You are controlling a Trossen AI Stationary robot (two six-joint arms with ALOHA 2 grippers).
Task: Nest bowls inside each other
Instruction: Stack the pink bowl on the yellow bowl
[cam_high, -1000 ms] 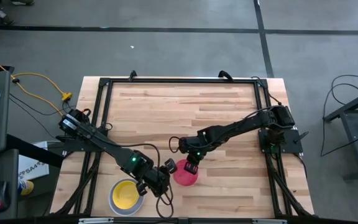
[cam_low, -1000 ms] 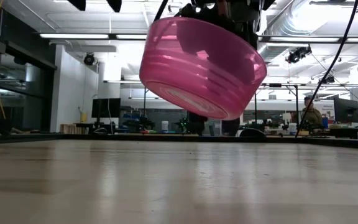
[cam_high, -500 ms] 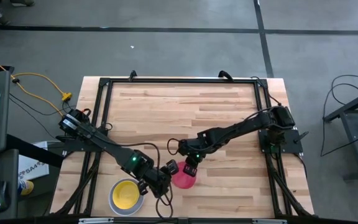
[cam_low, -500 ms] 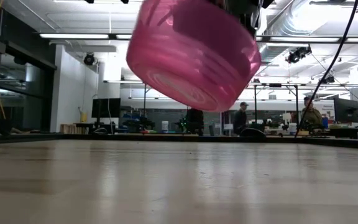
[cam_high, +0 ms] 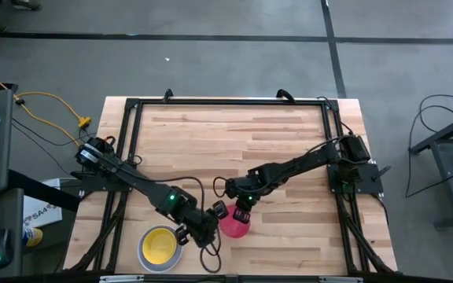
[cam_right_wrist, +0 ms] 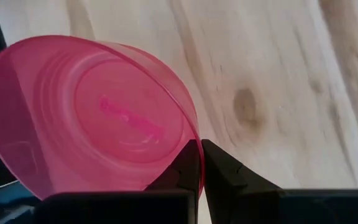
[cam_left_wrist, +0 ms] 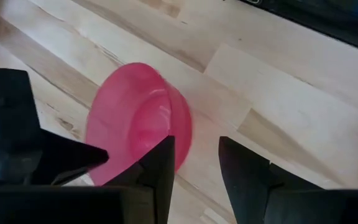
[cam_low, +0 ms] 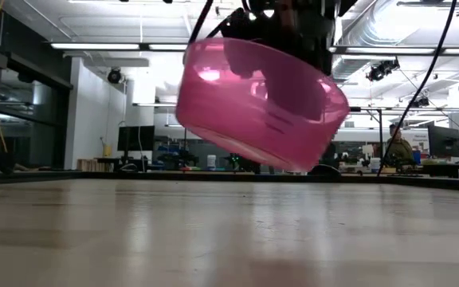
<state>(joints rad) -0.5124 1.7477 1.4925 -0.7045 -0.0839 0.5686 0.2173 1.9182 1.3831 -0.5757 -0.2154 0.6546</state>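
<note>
A red-pink bowl (cam_high: 233, 224) hangs clear of the table near its front edge, with my right gripper (cam_high: 241, 213) shut on it. The low view shows the bowl (cam_low: 257, 104) tilted in the air. My left gripper (cam_high: 208, 236) stands open just to the left of this bowl; in its wrist view the bowl (cam_left_wrist: 132, 124) lies beyond the fingers (cam_left_wrist: 160, 165), and I cannot tell whether they touch it. A yellow bowl (cam_high: 160, 245) sits inside a pale larger bowl (cam_high: 143, 259) at the front left. My right gripper pinches the pink bowl's rim (cam_right_wrist: 189, 134) between its two fingers, one on the bowl's inner side and one outside. The fingers slant down from the table's far right. The bowl hangs tilted beside the fingers, clear of the table.
A black frame (cam_high: 226, 102) runs along the table's edges. Bare wood (cam_high: 234, 141) fills the far half of the table. People and desks show in the room beyond the table in the low view.
The pink bowl has rocked in my right gripper's hold: its underside swung toward the near edge, then back, and it hangs slightly lower now. My right gripper has stayed shut on it.
</note>
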